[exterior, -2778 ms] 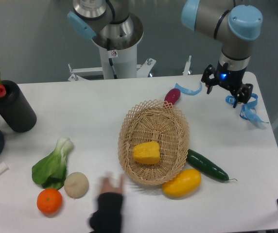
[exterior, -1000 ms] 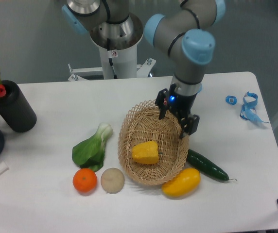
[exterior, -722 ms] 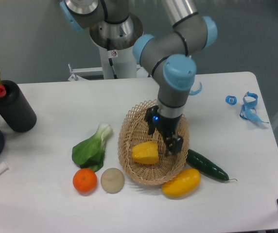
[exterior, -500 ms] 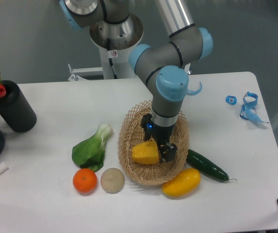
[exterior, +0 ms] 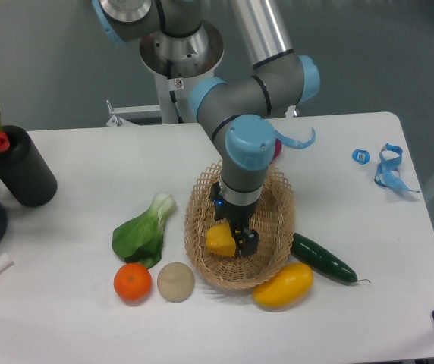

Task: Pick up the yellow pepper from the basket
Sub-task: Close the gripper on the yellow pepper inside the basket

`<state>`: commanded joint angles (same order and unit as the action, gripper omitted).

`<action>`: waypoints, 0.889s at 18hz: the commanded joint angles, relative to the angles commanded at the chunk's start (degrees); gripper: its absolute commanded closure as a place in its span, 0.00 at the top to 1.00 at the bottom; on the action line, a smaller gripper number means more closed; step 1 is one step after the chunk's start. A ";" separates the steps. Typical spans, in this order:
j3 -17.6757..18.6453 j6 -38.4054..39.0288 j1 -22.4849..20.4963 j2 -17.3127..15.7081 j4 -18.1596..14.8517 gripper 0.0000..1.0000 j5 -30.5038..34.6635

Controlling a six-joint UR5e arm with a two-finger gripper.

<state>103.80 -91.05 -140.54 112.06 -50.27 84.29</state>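
Observation:
The yellow pepper (exterior: 217, 243) lies in the middle of the oval wicker basket (exterior: 275, 220); only its left part shows under the arm. My gripper (exterior: 232, 225) hangs straight down over the pepper, still some way above the table. It is open, with one finger at the pepper's upper left and the other at its lower right. I cannot tell whether the fingers touch the pepper.
A long yellow squash (exterior: 282, 286) and a dark green cucumber (exterior: 323, 258) lie just right of the basket. Bok choy (exterior: 142, 232), an orange (exterior: 132, 281) and a tan round vegetable (exterior: 175, 281) lie to its left. A black vase (exterior: 21, 168) stands far left, blue ribbon (exterior: 388, 168) far right.
The arm has swung from the table's right rear across to the basket and come down over the pepper. The bok choy, orange and tan vegetable stand further right than at first.

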 joint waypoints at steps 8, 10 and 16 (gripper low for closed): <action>0.79 0.35 0.70 1.32 0.44 1.00 0.26; 0.27 0.44 0.70 1.93 0.44 1.00 0.35; -0.35 1.14 0.53 1.41 0.44 0.54 0.96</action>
<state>103.45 -89.91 -140.01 113.47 -49.83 85.25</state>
